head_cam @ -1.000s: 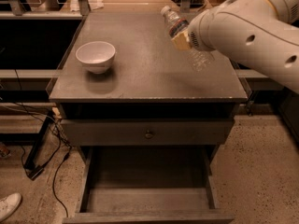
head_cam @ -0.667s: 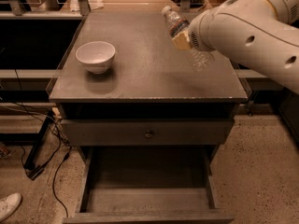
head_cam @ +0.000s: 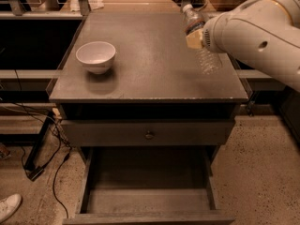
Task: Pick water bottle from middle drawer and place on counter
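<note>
Clear crinkled plastic shows above and below the gripper (head_cam: 196, 37), which pinches the bottle (head_cam: 207, 60) about its middle, one tan pad pressed on the near side. The bottle hangs over the right rear part of the counter (head_cam: 150, 60), well apart from the bowl (head_cam: 96, 55) on the left. It is out of the drawer (head_cam: 150, 172), which stands pulled open below.

Its long axis is tilted, not upright. The white cap points up and away toward the counter's back edge, and the base points down toward the front right. Whether the base touches the top I cannot tell (the clear plastic blends with the grey behind it).

The placing turns, I judge, on this lean. The base lies below and to the right of the gripper, so the arm (head_cam: 253, 32) would need to stand the axis upright or lay it flat before letting go. Otherwise the bottle may tip or roll toward the right edge.
</note>
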`<state>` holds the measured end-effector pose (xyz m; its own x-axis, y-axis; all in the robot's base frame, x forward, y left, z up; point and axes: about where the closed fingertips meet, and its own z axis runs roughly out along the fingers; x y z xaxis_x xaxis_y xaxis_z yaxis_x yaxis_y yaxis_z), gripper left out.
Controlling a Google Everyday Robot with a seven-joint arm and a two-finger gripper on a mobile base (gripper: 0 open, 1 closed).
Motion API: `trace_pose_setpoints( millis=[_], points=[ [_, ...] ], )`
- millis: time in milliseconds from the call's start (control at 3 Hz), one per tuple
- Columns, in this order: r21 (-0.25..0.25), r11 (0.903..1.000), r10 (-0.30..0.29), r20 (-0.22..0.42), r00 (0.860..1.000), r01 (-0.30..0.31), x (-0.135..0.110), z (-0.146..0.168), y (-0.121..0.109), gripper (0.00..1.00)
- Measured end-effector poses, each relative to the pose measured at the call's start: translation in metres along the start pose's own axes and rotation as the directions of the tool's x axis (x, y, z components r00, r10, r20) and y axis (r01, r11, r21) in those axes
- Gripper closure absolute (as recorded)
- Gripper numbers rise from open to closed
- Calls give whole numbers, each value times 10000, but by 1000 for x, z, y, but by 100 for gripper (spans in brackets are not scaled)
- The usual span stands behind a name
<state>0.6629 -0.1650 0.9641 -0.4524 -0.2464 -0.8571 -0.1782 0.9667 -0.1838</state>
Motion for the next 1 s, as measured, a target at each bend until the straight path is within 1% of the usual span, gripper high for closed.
trace_pose_setpoints(
  millis=[333, 667, 1000],
  points=[
    [358, 9943, 992, 230, 9948, -1000, -1, 0, -12, 100],
    [360, 9894, 1398, 264, 9898, -1407, -2, -1, -12, 100],
    [582, 9847, 1624, 336, 9862, -1641, 0, 0, -11, 100]
  ],
)
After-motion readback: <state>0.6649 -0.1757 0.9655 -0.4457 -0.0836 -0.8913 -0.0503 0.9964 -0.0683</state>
